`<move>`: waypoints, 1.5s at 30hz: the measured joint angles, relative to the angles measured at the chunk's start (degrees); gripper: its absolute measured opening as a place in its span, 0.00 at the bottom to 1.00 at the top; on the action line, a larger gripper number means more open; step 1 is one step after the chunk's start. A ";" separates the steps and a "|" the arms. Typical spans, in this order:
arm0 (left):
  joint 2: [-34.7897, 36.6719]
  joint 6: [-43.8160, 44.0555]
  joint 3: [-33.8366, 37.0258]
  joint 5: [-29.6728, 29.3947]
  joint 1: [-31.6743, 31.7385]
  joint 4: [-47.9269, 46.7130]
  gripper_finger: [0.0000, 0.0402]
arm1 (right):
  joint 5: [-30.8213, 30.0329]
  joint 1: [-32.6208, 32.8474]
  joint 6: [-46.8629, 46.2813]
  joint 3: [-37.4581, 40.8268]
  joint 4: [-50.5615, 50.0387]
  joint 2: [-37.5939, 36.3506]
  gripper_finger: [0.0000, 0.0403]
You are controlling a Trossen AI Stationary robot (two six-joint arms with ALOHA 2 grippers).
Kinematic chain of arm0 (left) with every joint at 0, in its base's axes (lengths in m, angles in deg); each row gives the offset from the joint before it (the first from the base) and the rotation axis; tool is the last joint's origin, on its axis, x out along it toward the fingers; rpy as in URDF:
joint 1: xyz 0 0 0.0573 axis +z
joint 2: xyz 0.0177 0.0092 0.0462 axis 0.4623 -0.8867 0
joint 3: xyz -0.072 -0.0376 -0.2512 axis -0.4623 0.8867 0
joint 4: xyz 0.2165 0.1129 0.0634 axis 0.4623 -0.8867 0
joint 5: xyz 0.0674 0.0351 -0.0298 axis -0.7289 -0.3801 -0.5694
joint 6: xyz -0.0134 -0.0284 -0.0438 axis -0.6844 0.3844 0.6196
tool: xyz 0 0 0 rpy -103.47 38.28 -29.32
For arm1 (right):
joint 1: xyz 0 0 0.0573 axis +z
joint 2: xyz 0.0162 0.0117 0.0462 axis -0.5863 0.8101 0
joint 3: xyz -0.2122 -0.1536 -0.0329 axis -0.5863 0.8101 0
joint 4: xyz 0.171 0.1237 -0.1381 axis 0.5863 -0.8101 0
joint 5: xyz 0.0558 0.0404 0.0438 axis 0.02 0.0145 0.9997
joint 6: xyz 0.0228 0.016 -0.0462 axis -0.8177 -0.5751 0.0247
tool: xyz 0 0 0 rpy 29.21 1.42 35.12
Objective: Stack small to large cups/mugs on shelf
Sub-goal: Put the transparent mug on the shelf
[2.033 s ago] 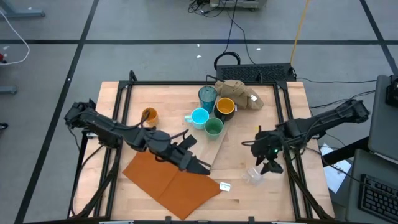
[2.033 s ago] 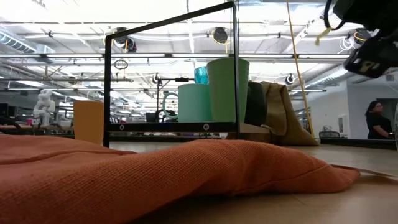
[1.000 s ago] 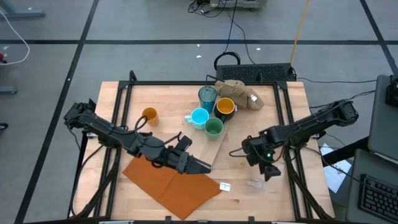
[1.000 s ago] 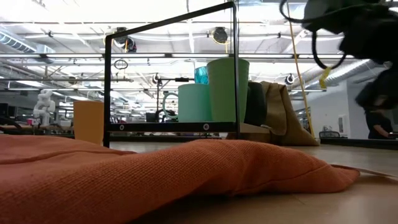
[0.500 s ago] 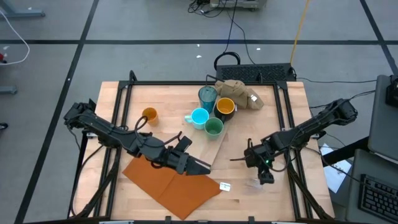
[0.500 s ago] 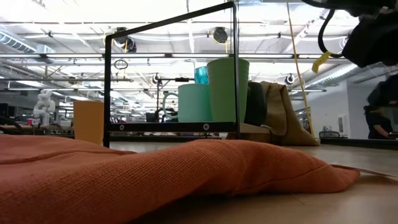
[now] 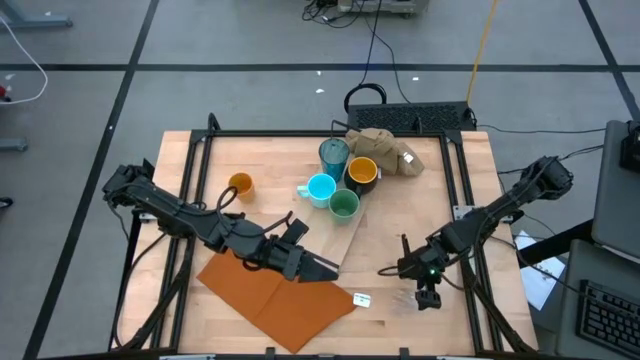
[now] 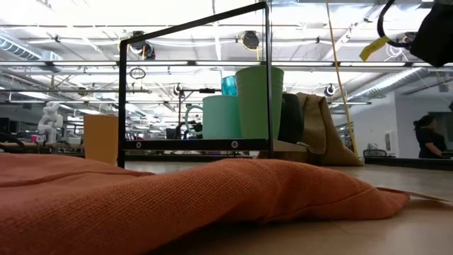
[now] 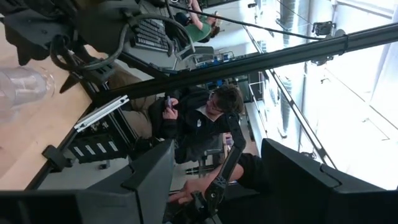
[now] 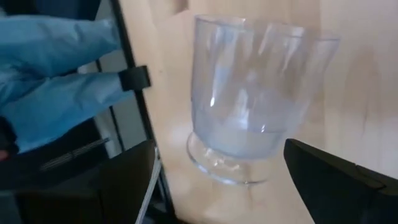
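On the far end of the pale shelf board (image 7: pixel 349 236) stand the teal tumbler (image 7: pixel 333 154), the dark yellow-lined mug (image 7: pixel 361 173), the light blue mug (image 7: pixel 320 188) and the green cup (image 7: pixel 344 205). The orange cup (image 7: pixel 239 185) stands alone on the table's left part. The clear glass (image 10: pixel 249 106) stands upright on the table near the right rail. My right gripper (image 7: pixel 424 296) is open and low close beside it, the glass still ahead of the fingertips. My left gripper (image 7: pixel 325 268) is open at the board's near end, above the orange sheet.
The orange-brown sheet (image 7: pixel 275 290) covers the near left of the table and fills the low view's foreground (image 8: pixel 177 205). A tan cloth lump (image 7: pixel 385 150) lies behind the mugs. A small white tag (image 7: pixel 362 299) lies near the glass. Black frame rails (image 7: pixel 460 200) border the table. A person (image 9: pixel 205 118) sits beyond it.
My right gripper has moved toward the table's near edge and down, and is now close beside the glass, which is still ahead of its fingertips. The glass and the cups stand where they stood.
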 joint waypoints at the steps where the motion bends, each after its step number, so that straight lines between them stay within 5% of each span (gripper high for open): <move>1: 0.00 -0.03 0.00 0.00 -0.06 0.00 0.61 | -1.03 0.36 -0.68 0.00 -0.03 0.00 0.87; 10: 0.00 0.10 0.00 -0.10 -0.91 0.02 0.61 | -9.87 2.35 -7.43 0.00 1.34 0.21 0.87; 33: -0.02 0.91 0.00 -1.50 -1.79 0.03 0.61 | -9.43 7.25 -18.89 -0.02 12.41 12.48 0.87; 45: -0.02 0.83 0.00 -1.55 -2.25 0.02 0.61 | -11.38 7.25 -17.79 0.02 14.28 12.33 0.73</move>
